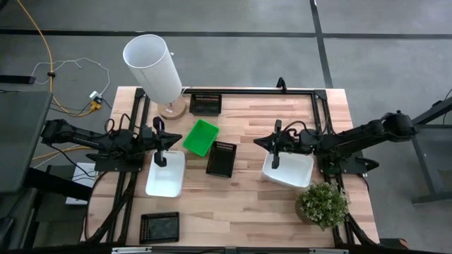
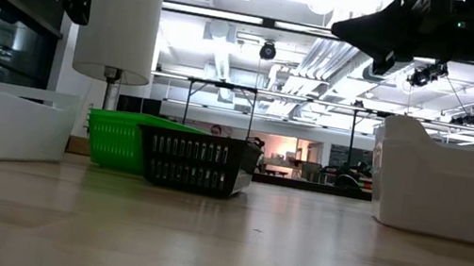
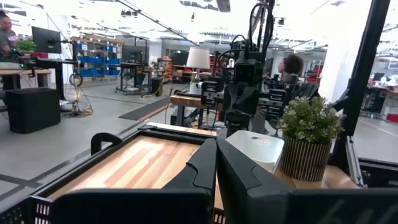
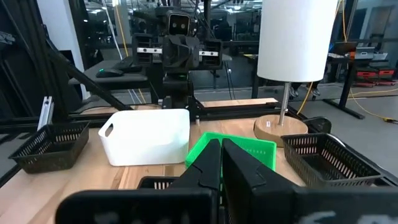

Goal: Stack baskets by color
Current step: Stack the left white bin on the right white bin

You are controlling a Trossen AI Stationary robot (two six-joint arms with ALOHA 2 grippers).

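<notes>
Two white baskets stand on the table: one (image 1: 166, 173) under my left gripper (image 1: 175, 140), one (image 1: 289, 170) under my right gripper (image 1: 260, 142). Both grippers are shut, point level toward each other and hang above the table with nothing between their fingers. A green basket (image 1: 201, 137) sits mid-table, turned askew, with a black basket (image 1: 222, 158) right beside it. Another black basket (image 1: 206, 104) stands at the far edge, and a third (image 1: 159, 227) at the near left. In the right wrist view my shut fingers (image 4: 211, 163) face the white basket (image 4: 146, 137) and the green basket (image 4: 239, 148).
A tall white cylinder lamp (image 1: 152, 67) on a wooden base stands at the far left. A potted plant (image 1: 322, 204) sits at the near right, beside the right white basket. A black frame (image 1: 247, 89) runs along the table's edges. Bare wood lies between the two arms, toward the near edge.
</notes>
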